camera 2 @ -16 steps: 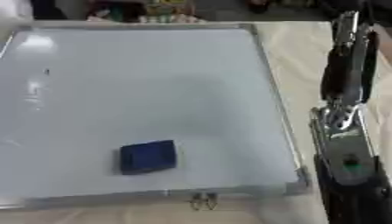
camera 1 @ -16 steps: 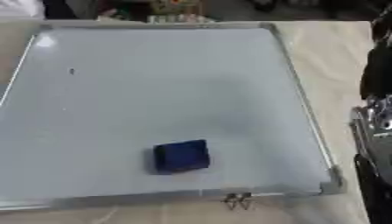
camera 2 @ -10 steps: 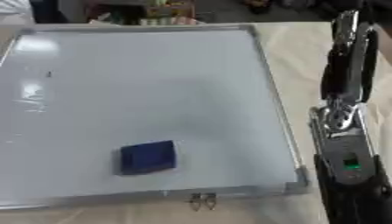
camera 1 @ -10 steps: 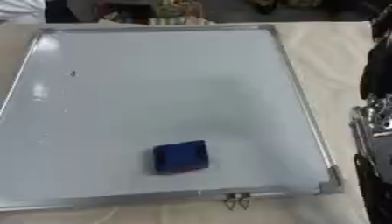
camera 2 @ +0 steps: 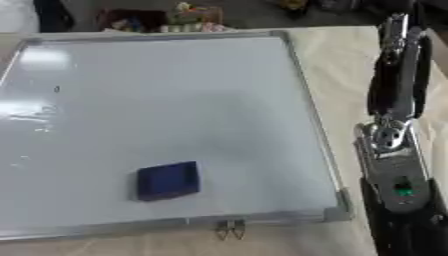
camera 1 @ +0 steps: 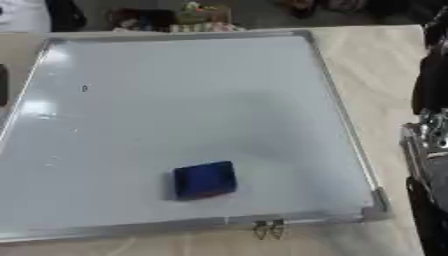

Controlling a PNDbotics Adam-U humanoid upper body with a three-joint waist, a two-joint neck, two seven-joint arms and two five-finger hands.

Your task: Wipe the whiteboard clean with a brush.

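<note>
Blue rectangular eraser brush (camera 1: pixel 204 179) lies untouched, lower centre on the silver-framed whiteboard (camera 1: pixel 332 107).
Right arm (camera 2: pixel 398 150) at right edge, fingers unseen; a small dark mark (camera 1: pixel 84 88) upper left risks being missed.

A pale beige table (camera 1: pixel 385 75) fills the view. Behind its far edge the floor (camera 2: pixel 254 15) is dark, with some colourful clutter (camera 1: pixel 188 17) there.

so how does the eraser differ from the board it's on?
The eraser is small, dark blue and blocky; the whiteboard is large, pale and flat with a metal frame. The eraser sits near the board's near edge, slightly askew to that frame. Both lie flat on the table, with no hand touching either.
</note>
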